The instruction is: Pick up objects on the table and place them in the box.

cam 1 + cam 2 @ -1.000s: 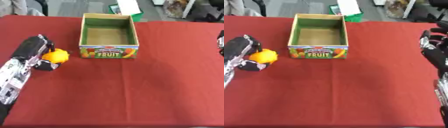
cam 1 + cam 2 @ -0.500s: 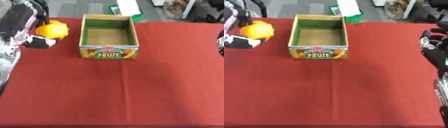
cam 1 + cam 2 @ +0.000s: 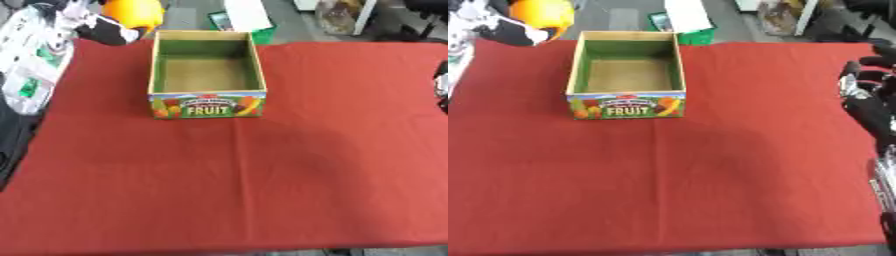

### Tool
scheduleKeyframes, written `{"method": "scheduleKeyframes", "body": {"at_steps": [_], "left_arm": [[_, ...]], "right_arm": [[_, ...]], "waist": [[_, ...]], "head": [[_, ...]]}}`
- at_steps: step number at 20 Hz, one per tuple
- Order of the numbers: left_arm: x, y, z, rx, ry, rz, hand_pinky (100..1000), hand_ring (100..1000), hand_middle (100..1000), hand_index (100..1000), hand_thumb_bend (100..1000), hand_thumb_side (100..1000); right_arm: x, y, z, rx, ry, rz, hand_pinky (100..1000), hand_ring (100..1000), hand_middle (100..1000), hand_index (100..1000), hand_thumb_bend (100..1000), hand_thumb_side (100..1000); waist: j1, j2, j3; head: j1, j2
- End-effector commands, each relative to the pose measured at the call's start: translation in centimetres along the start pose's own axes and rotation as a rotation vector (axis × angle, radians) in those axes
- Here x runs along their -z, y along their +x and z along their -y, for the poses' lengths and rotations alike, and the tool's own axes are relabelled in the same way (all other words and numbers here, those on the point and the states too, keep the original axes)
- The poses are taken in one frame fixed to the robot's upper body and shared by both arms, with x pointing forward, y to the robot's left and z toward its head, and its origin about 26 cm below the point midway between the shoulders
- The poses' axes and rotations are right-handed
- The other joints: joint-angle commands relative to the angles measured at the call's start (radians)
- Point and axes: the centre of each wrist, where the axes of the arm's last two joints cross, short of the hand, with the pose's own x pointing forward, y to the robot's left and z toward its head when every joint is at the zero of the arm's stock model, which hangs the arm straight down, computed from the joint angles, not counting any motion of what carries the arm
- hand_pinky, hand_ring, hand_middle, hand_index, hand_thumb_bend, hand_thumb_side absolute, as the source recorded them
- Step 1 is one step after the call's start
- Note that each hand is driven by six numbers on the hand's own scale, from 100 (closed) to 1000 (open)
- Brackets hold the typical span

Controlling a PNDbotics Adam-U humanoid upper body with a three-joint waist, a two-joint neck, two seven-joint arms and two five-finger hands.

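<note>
1. At the far left, the left hand (image 3: 98, 27) has lifted the orange fruit (image 3: 133, 11) off the red tablecloth (image 3: 262, 175), where it sat a second ago, and has carried it up and back. The fruit now hangs in the air just beyond the far-left corner of the box (image 3: 206, 75). The pick-up appears done; what remains is to bring the fruit over the opening and release it.
2. The left hand's dark fingers curl around the fruit from below and from the side, holding it. The silver and black forearm runs down the left edge of the view.
3. The box stands upright on the cloth with its "FRUIT" label facing the robot. Its green-walled inside shows nothing in it, and no other loose object lies on the cloth.
4. At the right edge, the right hand (image 3: 866, 100) rests idle, well apart from the box, with its fingers relaxed and holding nothing.
</note>
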Motion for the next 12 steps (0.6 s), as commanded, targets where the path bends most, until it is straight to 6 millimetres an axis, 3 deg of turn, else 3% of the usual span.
{"method": "scheduleKeyframes", "body": {"at_steps": [1, 2, 3, 12], "left_arm": [[1.8, 0.5, 1.6, 0.017, -0.007, -0.004, 571, 426, 361, 467, 577, 100], [2.2, 0.6, 2.3, 0.026, -0.012, -0.007, 574, 433, 369, 474, 664, 100], [2.6, 0.7, 3.0, 0.031, -0.021, -0.013, 576, 437, 373, 477, 580, 100], [3.5, 1.2, 9.0, 0.066, -0.091, -0.066, 616, 512, 463, 561, 631, 100]], "right_arm": [[0.6, 0.7, 0.2, -0.001, 0.014, 0.025, 627, 622, 646, 800, 187, 132], [0.6, 0.7, 0.1, 0.001, 0.017, 0.026, 627, 622, 646, 800, 181, 137], [0.6, 0.8, 0.0, 0.003, 0.021, 0.026, 627, 622, 646, 800, 187, 132], [0.6, 0.8, -0.6, 0.018, 0.046, 0.025, 627, 621, 644, 800, 187, 129]], "waist": [[0.002, -0.012, -0.012], [0.002, -0.011, -0.017], [0.002, -0.011, -0.024], [0.008, -0.004, -0.073]], "head": [[0.011, -0.006], [0.013, -0.006], [0.017, -0.007], [0.04, -0.015]]}}
